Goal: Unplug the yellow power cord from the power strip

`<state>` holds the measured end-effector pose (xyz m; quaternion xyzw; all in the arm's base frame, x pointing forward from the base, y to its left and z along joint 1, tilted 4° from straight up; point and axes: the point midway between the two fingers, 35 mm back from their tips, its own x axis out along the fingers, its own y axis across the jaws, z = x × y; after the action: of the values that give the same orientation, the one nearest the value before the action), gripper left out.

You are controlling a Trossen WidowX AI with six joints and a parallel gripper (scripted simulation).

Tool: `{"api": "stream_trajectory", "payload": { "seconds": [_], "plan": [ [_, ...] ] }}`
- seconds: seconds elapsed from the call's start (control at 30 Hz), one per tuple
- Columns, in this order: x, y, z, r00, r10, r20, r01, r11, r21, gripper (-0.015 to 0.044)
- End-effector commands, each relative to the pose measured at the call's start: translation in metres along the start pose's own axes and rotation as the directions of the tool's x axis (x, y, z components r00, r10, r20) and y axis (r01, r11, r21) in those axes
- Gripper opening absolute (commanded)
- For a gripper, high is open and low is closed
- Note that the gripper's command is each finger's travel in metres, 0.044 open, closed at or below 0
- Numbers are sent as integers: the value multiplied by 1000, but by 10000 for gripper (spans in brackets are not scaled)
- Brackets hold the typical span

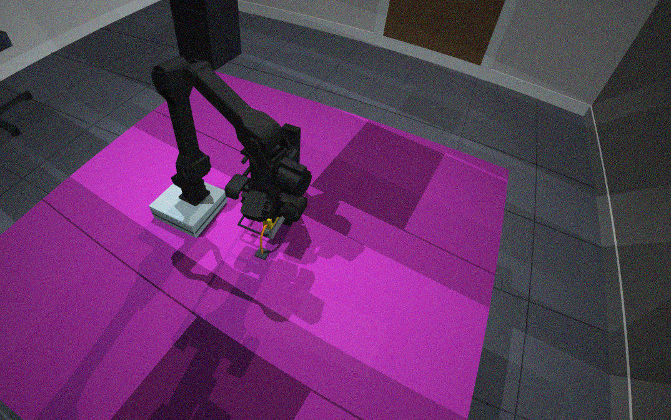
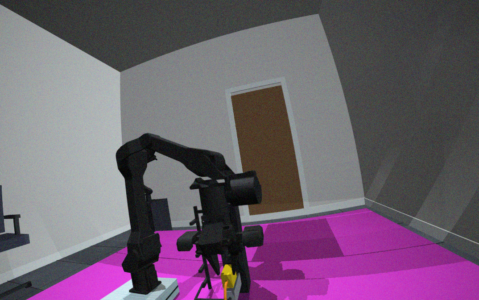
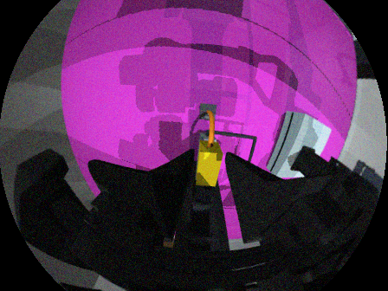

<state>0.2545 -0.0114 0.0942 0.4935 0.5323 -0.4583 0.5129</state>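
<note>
On the left in my top view, the arm's pale base plate (image 1: 187, 212) sits on the magenta mat (image 1: 395, 297). From it the dark arm (image 1: 217, 99) rises, folds over and reaches down to the right.

At its end the gripper (image 1: 265, 217) points down at the yellow plug (image 1: 269, 224). In the wrist view, the two dark fingers stand partly apart, one on each side of the plug (image 3: 208, 164), and they are not clamped on it. I hold nothing. I cannot tell from any view whether the finger faces touch the plug's sides.

The plug is low down, just above the mat, and set against the grey bottom section of the upright power strip (image 2: 236, 282). In the exterior view the plug (image 2: 229, 275) looks seated in the strip, with the gripper (image 2: 220, 263) right over it. The orange-yellow cord (image 1: 260, 240) curves from the plug down to a small dark foot (image 1: 262, 255) on the mat, nearer my top camera. A thin wire rack (image 1: 242, 224) stands just left of the plug, and the wrist hides most of it.

Further right the mat lies in lighter and darker bands. A brown door (image 2: 268, 148) stands in the back wall.
</note>
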Motion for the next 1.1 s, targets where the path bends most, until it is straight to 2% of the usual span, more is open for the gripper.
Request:
{"api": "stream_trajectory", "payload": {
  "seconds": [0.0,0.63,0.77,1.07],
  "plan": [
    [-1,-1,-8,1000,1,-5,-1,1000,6,160],
    [12,-1,-10,1000,1,-6,-1,1000,6,160],
    [9,-1,-9,1000,5,-1,-5,1000,-1,55],
    [9,-1,-9,1000,5,-1,-5,1000,-1,0]
  ]
}}
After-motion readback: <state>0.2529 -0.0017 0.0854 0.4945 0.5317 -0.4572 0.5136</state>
